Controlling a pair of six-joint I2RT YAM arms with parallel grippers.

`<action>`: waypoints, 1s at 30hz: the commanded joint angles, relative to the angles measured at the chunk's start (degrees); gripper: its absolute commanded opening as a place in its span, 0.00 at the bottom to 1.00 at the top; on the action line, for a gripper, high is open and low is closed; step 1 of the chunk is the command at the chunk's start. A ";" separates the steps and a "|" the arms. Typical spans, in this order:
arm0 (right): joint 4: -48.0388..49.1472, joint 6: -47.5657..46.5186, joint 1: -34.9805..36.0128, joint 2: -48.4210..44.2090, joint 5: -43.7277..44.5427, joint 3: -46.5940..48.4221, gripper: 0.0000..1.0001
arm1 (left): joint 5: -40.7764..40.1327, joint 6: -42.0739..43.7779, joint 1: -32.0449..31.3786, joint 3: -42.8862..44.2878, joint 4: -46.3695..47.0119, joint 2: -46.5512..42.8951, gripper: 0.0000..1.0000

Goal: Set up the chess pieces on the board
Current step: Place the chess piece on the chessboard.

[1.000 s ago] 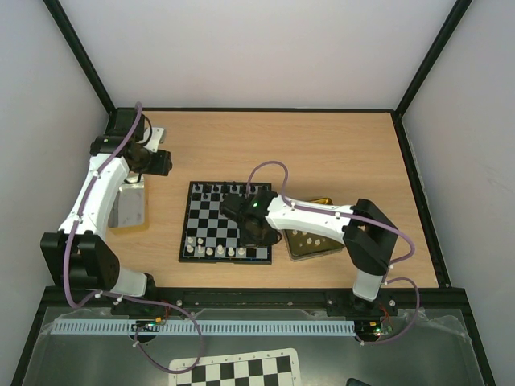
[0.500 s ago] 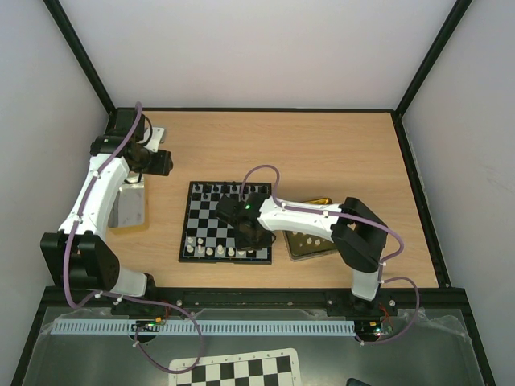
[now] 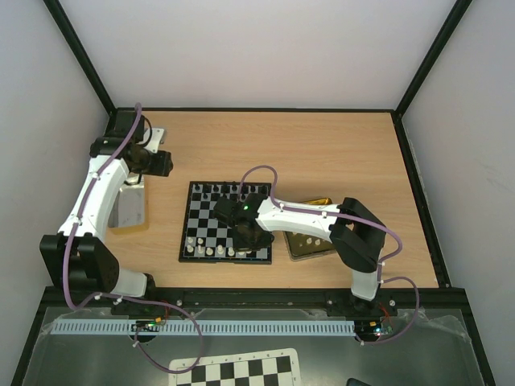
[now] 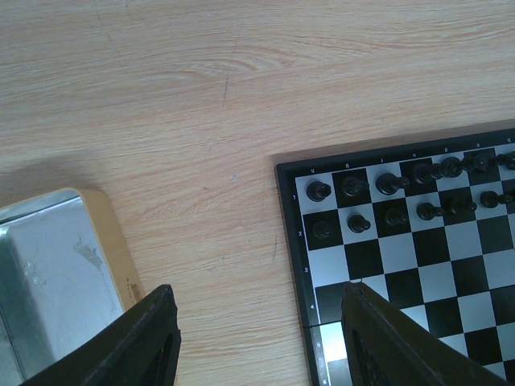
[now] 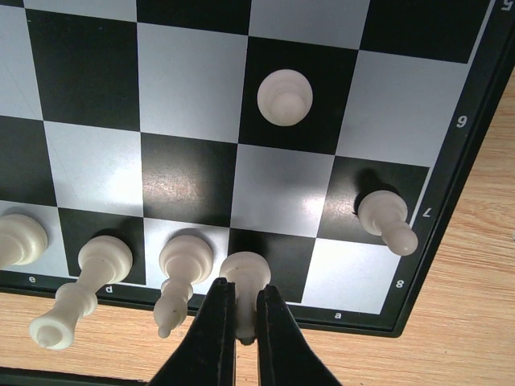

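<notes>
Pinching white piece (image 5: 245, 268) on board (image 5: 189, 84) edge row, right end effector (image 5: 245, 291); left end effector (image 4: 257, 291) spread.

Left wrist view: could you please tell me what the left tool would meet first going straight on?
Most likely the bare light wooden tabletop, between the silvery metal tin and the black-framed chessboard, though depth is unclear.

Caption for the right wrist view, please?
Right gripper grips a white piece on the board's edge row.
</notes>
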 commanded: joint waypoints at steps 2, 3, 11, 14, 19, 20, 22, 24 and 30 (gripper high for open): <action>-2.02 0.34 0.57 0.31 0.45 0.93 0.02 | 0.28 -0.53 -0.17 -0.88 0.21 -1.77 0.56; -2.20 0.34 0.56 0.37 0.47 1.09 0.02 | 0.29 -0.56 -0.17 -0.87 0.26 -1.84 0.56; -3.34 0.72 0.60 0.49 0.53 1.12 0.02 | 0.40 -0.56 -0.17 -1.01 0.17 -2.06 0.56; -3.20 1.02 0.54 0.14 0.29 0.55 0.02 | 0.57 -0.54 -0.17 -1.03 0.17 -2.19 0.56; -2.92 0.89 0.62 0.16 -0.15 0.35 0.02 | 0.58 -0.65 -0.17 -0.92 0.14 -2.20 0.56; -2.91 0.88 0.71 0.20 -0.23 0.30 0.02 | 0.58 -0.65 -0.17 -0.96 0.16 -2.21 0.56; -2.83 0.80 0.71 0.22 -0.45 0.10 0.02 | 0.70 -0.65 -0.17 -1.00 0.17 -2.21 0.56; -2.57 0.80 0.77 0.28 -0.88 -0.31 0.02 | 0.67 -0.60 -0.15 -1.05 0.22 -2.18 0.56; -2.47 1.12 0.84 0.08 -1.00 -0.87 0.02 | 0.77 -0.62 -0.17 -1.21 0.23 -2.38 0.56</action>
